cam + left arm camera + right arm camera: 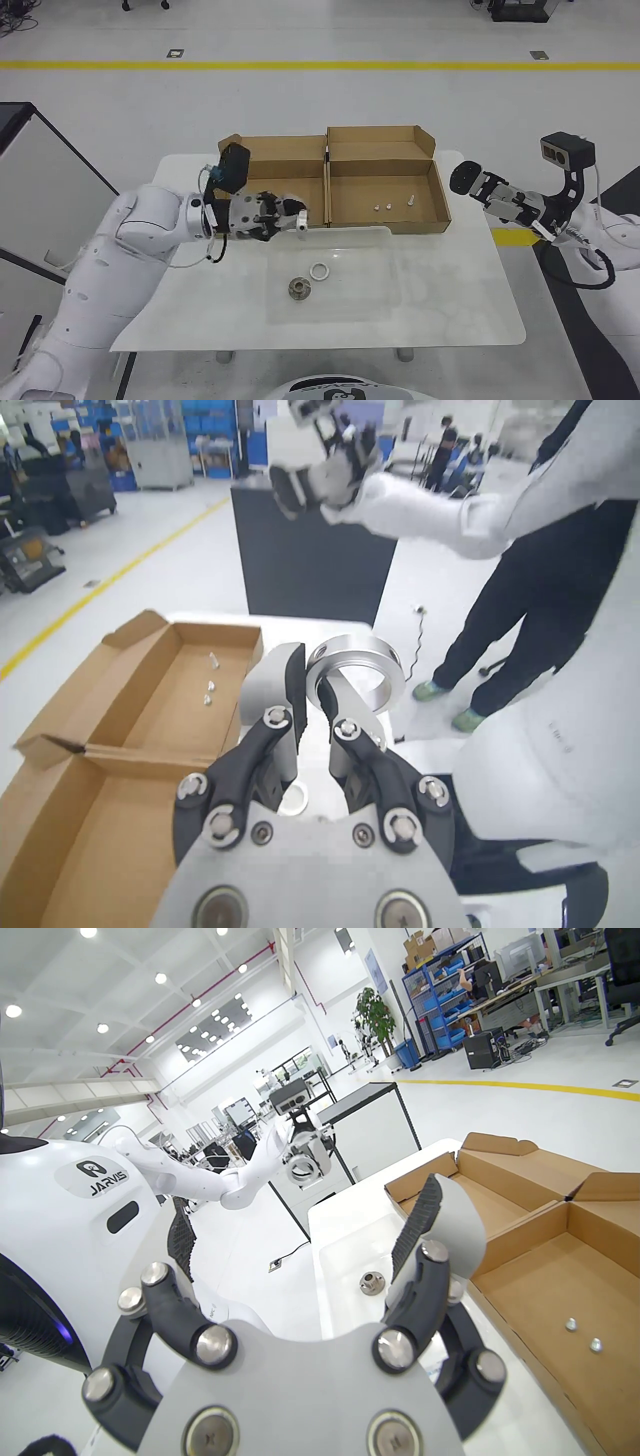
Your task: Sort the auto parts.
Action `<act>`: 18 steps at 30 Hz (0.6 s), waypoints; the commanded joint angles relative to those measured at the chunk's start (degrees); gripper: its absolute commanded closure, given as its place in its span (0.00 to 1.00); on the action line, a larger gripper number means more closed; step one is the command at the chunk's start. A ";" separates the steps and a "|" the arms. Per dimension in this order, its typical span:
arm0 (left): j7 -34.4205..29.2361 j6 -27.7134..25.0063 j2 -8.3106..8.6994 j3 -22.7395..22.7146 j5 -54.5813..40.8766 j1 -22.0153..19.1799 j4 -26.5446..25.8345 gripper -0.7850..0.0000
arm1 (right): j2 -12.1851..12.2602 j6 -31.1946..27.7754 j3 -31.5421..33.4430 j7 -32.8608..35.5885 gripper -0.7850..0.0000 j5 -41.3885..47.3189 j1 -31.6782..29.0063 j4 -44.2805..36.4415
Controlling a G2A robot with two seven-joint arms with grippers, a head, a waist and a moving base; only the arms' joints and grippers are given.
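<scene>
L gripper [311, 681] pinching shaft collar [385, 660] by its wall, centre-left in top view, beside left cardboard box [75, 825]. I'd lower into box before release, since it looks likely to roll. R gripper [462, 180] spread, far right.

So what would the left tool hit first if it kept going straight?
Nothing near: the left tool, holding the ring, points along the boxes over the table. Farther on, perhaps the right tool, though depth is unclear.

Overhead camera looks down; both wrist cameras closely share the box [380, 160].
</scene>
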 commanded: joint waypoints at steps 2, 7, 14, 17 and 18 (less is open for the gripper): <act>-0.60 -0.01 0.69 0.02 -9.57 0.05 -0.88 1.00 | 0.00 0.00 0.00 0.00 0.00 0.00 0.00 0.00; -3.34 -0.01 0.82 -1.44 -17.99 0.53 -1.48 1.00 | 0.00 0.00 0.00 0.00 0.00 0.00 0.00 0.00; -3.34 -0.01 0.82 -1.44 -17.99 0.53 -1.48 1.00 | 0.00 0.00 0.00 0.00 0.00 0.00 0.00 0.00; -3.34 -0.01 0.82 -1.44 -17.99 0.53 -1.48 1.00 | 0.00 0.00 0.00 0.00 0.00 0.00 0.00 0.00; -3.34 -0.01 0.82 -1.44 -17.99 0.53 -1.48 1.00 | 0.00 0.00 0.00 0.00 0.00 0.00 0.00 0.00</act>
